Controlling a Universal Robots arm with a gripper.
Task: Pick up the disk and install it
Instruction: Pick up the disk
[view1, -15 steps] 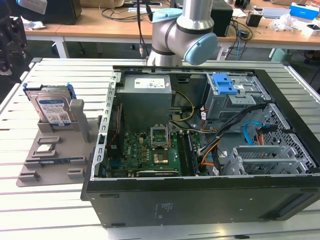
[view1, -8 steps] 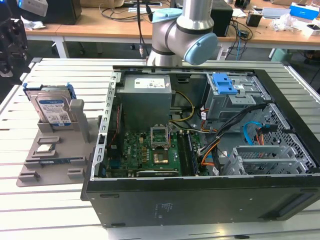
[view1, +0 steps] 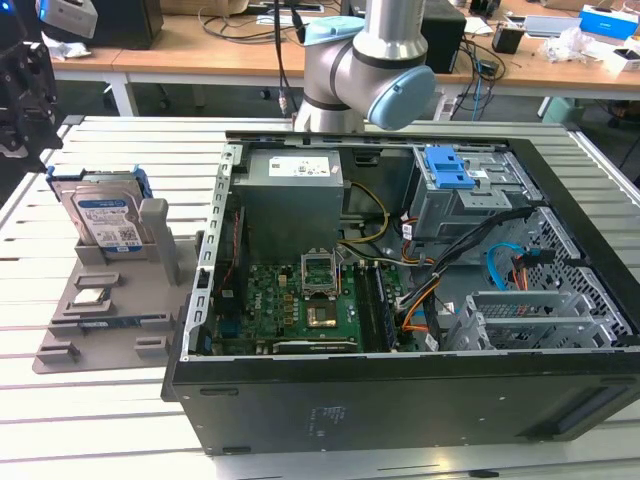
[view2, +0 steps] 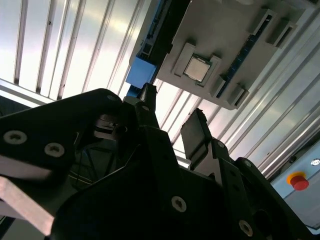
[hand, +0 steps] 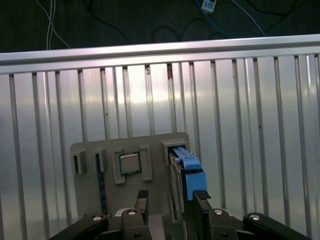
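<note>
Gripper (hand: 171, 200) spread wide, empty, hovering near disk (hand: 186, 167), which stands on edge in slot at edge of grey holder (hand: 100, 142). Risk: one fingertip (hand: 201, 196) looks lined over blue frame, not beside it; descent could strike frame, tip disk or holder.

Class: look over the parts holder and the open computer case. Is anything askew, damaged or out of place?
Nothing stands out. The disk stands upright in its slot on the grey holder, the processor chip lies flat in its recess, and the gripper is open, clear of the disk.
</note>
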